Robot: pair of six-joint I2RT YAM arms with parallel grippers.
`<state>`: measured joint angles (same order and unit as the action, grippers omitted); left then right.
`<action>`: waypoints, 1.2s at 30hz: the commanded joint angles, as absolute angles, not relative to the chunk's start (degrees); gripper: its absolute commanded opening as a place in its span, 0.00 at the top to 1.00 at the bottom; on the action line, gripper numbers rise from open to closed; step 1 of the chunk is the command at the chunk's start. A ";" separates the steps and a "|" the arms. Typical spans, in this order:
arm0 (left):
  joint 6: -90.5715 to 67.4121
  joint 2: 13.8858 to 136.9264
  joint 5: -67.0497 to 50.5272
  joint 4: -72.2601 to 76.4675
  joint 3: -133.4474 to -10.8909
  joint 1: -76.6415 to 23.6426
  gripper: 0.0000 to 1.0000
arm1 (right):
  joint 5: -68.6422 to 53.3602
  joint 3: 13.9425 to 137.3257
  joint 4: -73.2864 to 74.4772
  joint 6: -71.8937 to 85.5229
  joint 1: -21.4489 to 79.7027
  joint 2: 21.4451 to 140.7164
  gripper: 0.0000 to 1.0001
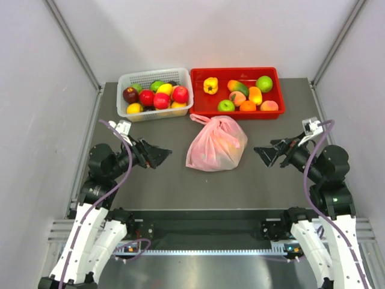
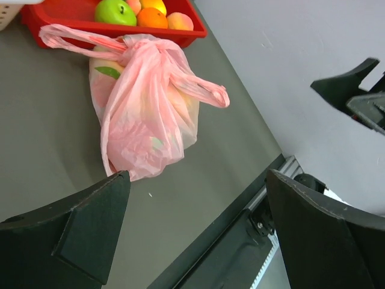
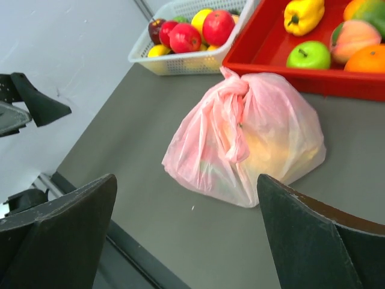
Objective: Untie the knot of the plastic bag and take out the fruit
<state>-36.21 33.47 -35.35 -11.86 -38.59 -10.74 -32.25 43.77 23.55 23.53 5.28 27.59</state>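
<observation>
One plastic bag [image 1: 216, 146] with one knot [image 1: 212, 121] lies between the left gripper [image 1: 162, 157] and the right gripper [image 1: 262, 156], both spread wide and empty; the fruit [image 3: 271, 147] inside shows only dimly.

A dark grey bench [image 1: 156, 180] is shown, with a pink bag [image 1: 215, 146] laid at its middle; a basket [image 1: 153, 114] and a tray [image 1: 252, 114] are set side by side along its far edge

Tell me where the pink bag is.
In the top view the bag lies mid-table, between the left gripper and right gripper, close by the red tray.
</observation>
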 commanded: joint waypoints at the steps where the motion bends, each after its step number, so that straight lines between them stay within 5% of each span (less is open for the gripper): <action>1: -34.72 32.96 -34.02 -11.87 -41.22 -12.83 0.01 | -30.41 47.99 24.52 20.40 4.66 29.08 0.01; 6: -31.21 35.85 -36.03 -11.60 -41.22 -13.80 0.01 | -24.10 50.96 25.92 19.52 6.14 35.23 0.00; 10: -30.23 38.76 -35.25 -12.13 -40.34 -16.25 0.01 | -7.15 55.36 28.13 17.40 15.44 42.27 0.00; 15: -27.08 45.32 -18.14 -12.39 -42.62 -29.51 0.01 | 7.27 58.80 26.55 16.87 30.92 48.42 0.00; 24: -15.74 71.15 2.10 -12.57 -58.96 -37.97 0.02 | 8.61 53.18 26.80 18.90 32.43 42.91 0.00; 36: -7.56 93.59 -7.20 -5.00 -72.24 -37.88 0.13 | 8.53 49.13 30.23 18.72 32.34 37.44 0.00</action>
